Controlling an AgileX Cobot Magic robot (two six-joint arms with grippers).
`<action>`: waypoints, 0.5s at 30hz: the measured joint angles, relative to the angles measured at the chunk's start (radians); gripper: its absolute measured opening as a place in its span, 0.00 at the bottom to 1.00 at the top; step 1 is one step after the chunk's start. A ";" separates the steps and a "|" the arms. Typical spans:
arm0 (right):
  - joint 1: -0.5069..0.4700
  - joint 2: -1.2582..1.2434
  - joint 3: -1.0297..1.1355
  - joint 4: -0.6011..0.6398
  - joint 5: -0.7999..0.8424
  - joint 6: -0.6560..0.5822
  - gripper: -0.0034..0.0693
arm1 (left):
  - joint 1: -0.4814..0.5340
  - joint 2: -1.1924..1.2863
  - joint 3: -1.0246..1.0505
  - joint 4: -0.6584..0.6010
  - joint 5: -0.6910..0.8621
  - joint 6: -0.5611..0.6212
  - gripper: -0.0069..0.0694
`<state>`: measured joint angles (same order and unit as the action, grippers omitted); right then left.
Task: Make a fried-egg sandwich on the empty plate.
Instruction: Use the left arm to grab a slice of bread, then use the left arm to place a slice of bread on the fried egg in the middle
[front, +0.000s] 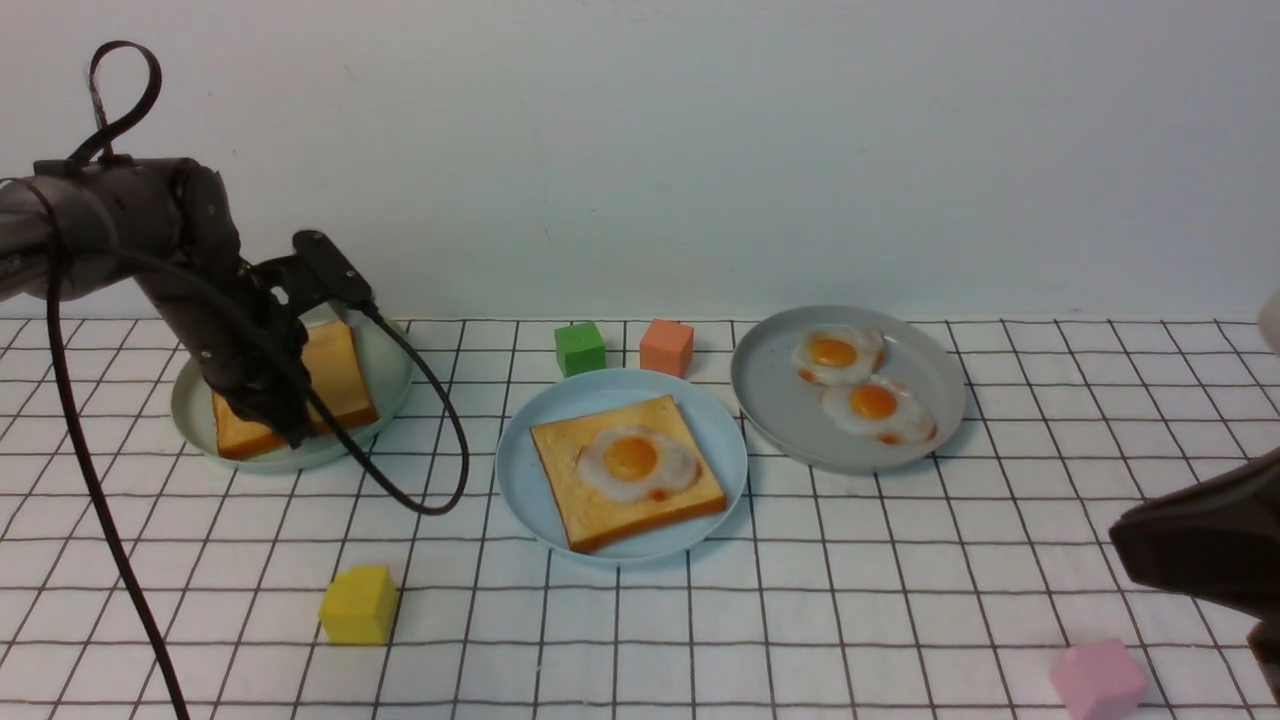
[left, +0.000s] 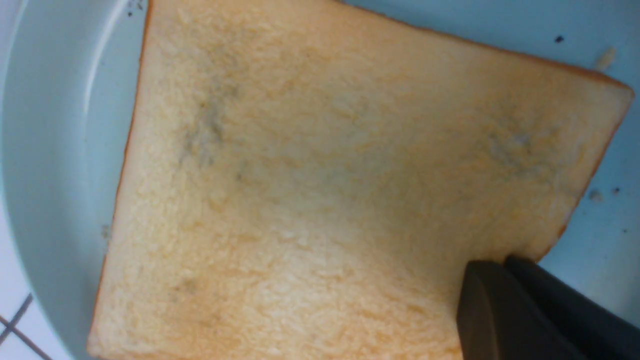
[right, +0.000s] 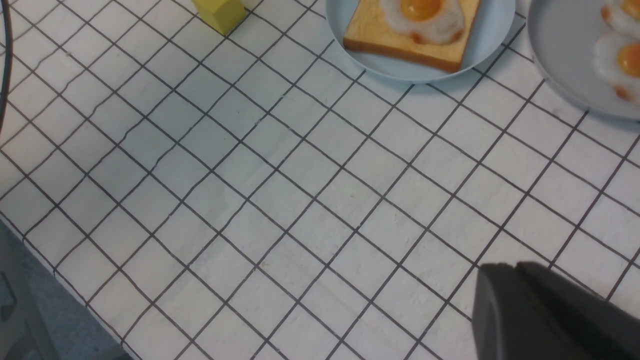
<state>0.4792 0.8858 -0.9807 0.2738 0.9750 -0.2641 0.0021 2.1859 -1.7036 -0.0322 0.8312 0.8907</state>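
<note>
Frame left: the left gripper (front: 288, 428) is clamped on a toast slice (front: 338, 382) at the middle of its near edge; so slim a hold may be lost in lifting. Whether the right gripper (front: 1180, 550) is shut cannot be told.

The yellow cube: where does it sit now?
Front view: the yellow cube sits left of centre, nearer the camera than the light blue plate.

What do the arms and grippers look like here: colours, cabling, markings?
Left arm: dark grey-black rounded links, a black cable sagging off it and a flat black strap loop on top. Left gripper and right gripper: matte black, blunt tapered fingers. No markings visible; the right arm itself is mostly out of frame.
</note>
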 joint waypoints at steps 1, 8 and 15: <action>0.000 0.000 0.000 0.000 0.006 0.000 0.12 | 0.000 -0.005 0.002 0.000 0.011 -0.001 0.07; 0.000 0.000 0.000 0.000 0.021 0.000 0.12 | 0.000 -0.055 0.007 -0.034 0.037 -0.006 0.07; 0.000 -0.023 0.000 -0.036 0.024 0.001 0.12 | -0.046 -0.141 0.009 -0.033 0.041 -0.050 0.07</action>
<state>0.4792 0.8631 -0.9807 0.2378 0.9988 -0.2630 -0.0439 2.0444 -1.6951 -0.0655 0.8719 0.8410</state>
